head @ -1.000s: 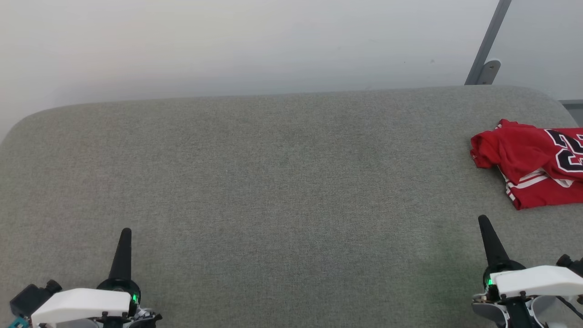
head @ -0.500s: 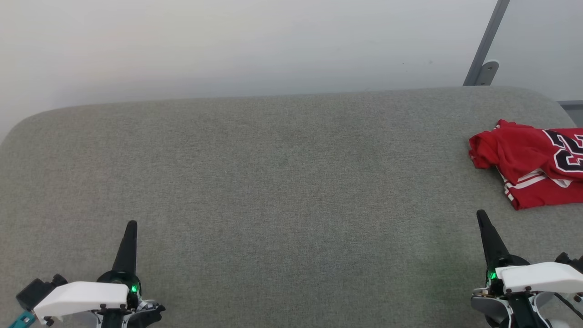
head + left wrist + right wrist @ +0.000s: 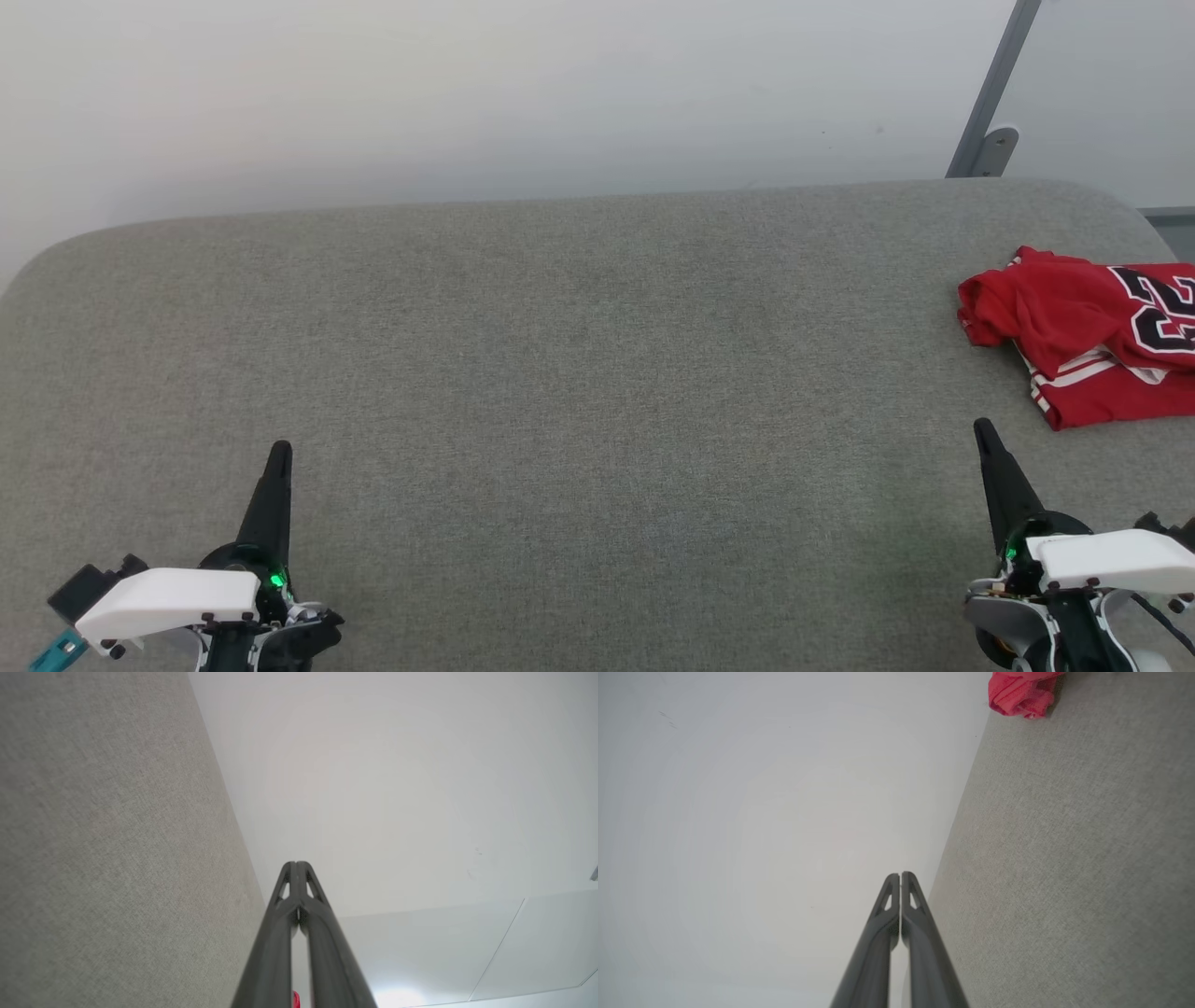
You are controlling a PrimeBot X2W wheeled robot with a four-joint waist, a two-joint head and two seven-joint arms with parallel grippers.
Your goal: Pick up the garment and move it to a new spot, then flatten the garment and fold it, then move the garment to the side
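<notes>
Grey padded surface (image 3: pixel 579 355) bears the garment (image 3: pixel 1074 336) rumpled at its right edge; left gripper (image 3: pixel 277 457) and right gripper (image 3: pixel 984 434) are closed, empty.

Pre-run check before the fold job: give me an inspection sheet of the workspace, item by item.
surface: grey fabric top, bare apart from the shirt.
job's things: red garment, crumpled at the far right, partly out of frame, not held.
clutter: nothing seen.
pincers: left pincer shut, empty, near left; right pincer shut, empty, short of the garment.
cables: nothing seen on the surface.
surroundings: pale wall; grey metal post behind the right corner.
</notes>
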